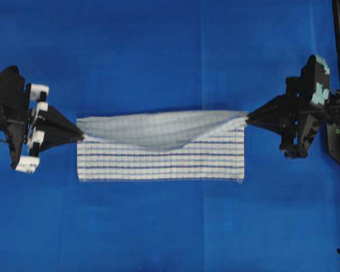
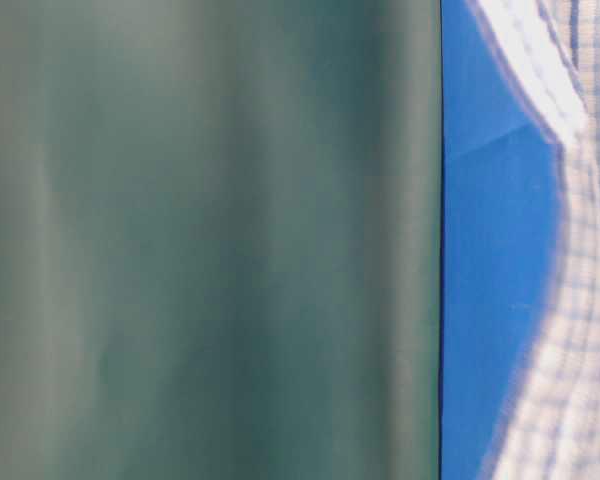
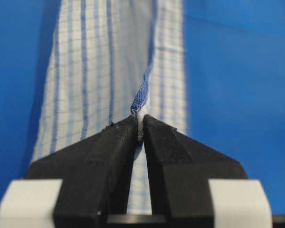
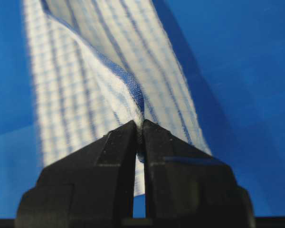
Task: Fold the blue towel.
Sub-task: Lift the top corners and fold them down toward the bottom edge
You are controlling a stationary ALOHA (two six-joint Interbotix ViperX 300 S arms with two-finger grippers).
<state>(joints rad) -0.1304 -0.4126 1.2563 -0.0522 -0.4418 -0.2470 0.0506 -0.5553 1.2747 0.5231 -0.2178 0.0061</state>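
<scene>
Blue-striped white towel (image 1: 158,150) hangs stretched between left end effector (image 1: 81,135) and right end effector (image 1: 248,118), each pinching a corner.

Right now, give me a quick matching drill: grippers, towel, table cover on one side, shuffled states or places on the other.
Column 1:
1. left gripper
2. right gripper
3. blue-striped white towel
4. blue table cover

Column 2:
A. plain solid blue, lying flat under everything
B. shut on the towel's corner at the right of the overhead view
C. one long edge lifted and sagging in the middle, the rest flat
D. shut on the towel's corner at the left of the overhead view

Pairs: 1-D, 2-B, 3-C, 4-A
</scene>
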